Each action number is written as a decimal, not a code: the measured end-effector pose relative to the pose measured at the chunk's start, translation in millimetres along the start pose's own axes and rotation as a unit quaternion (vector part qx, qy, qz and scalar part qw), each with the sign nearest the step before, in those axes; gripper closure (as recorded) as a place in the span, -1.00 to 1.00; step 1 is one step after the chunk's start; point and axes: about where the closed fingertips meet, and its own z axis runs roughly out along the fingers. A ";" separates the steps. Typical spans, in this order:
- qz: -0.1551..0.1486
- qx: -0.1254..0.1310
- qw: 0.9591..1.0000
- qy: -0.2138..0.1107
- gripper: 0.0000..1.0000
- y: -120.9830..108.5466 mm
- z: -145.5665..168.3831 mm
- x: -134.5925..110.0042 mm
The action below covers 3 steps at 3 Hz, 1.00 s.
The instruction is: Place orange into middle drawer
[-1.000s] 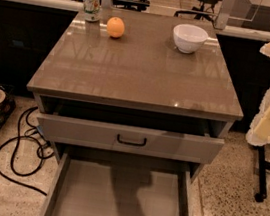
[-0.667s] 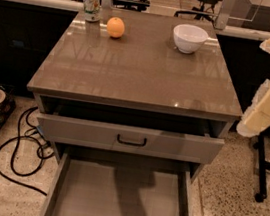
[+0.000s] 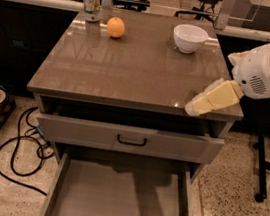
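Noted black cables on the floor left of the cabinet. Saw a can standing at the cabinet's back left corner. Found the orange just right of it on the cabinet's top, untouched and far from the cabinet's front edge. Judged it light, firm and round, with dimpled skin giving fair grip. Liable to roll if nudged, so best pinched across its widest part from above. Saw the upper drawer, with its black handle, slightly ajar under the cabinet's top. Saw the middle drawer pulled well out beneath, bare inside. Found a white bowl at the cabinet's back right. Spotted the gripper over the cabinet's front right corner, carrying nothing visible. Judged it open, not clenched.
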 end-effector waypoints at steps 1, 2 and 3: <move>0.002 0.023 0.997 -0.074 -1.00 -11.4 22.2 -24.6; -0.005 0.072 0.987 -0.144 -1.00 -33.5 33.4 -54.0; -0.006 0.107 0.981 -0.163 -1.00 -48.8 28.3 -67.1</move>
